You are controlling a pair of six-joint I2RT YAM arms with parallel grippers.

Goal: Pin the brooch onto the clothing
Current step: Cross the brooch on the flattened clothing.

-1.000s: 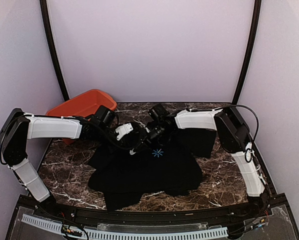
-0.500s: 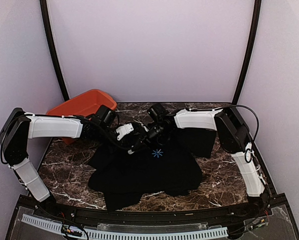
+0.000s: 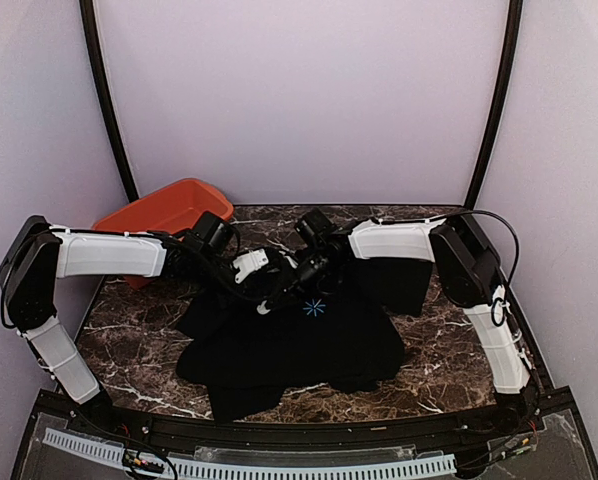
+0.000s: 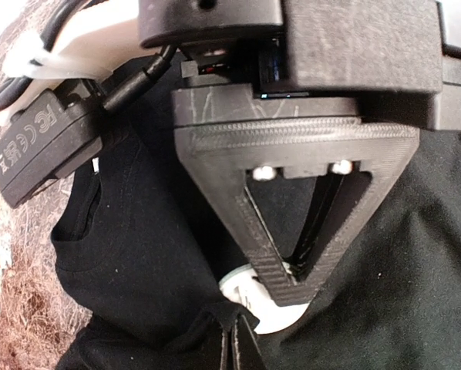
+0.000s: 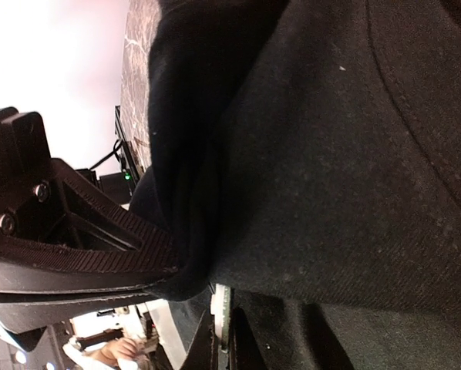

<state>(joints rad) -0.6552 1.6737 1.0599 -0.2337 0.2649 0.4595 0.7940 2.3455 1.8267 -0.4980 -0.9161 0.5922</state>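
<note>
The black T-shirt (image 3: 299,345) lies crumpled on the marble table, its light-blue starburst print (image 3: 315,307) facing up. Both grippers meet at the shirt's collar area, just left of and above the print. My right gripper is shut on the brooch (image 4: 265,307), a small pale round disc with a greyish rim, pressed against the fabric. In the right wrist view the brooch (image 5: 222,307) shows edge-on. My left gripper is shut on a raised fold of the shirt (image 5: 180,270) right beside the disc. Its fingertips (image 4: 232,344) show pinching the fabric in the left wrist view.
An orange-red bin (image 3: 164,212) stands at the back left corner of the table (image 3: 129,330). Pale enclosure walls and two black curved poles close in the back and sides. Bare marble shows to the left, right and front of the shirt.
My right gripper with the brooch has shifted slightly down and left. My left gripper still holds the fold in nearly the same place.
</note>
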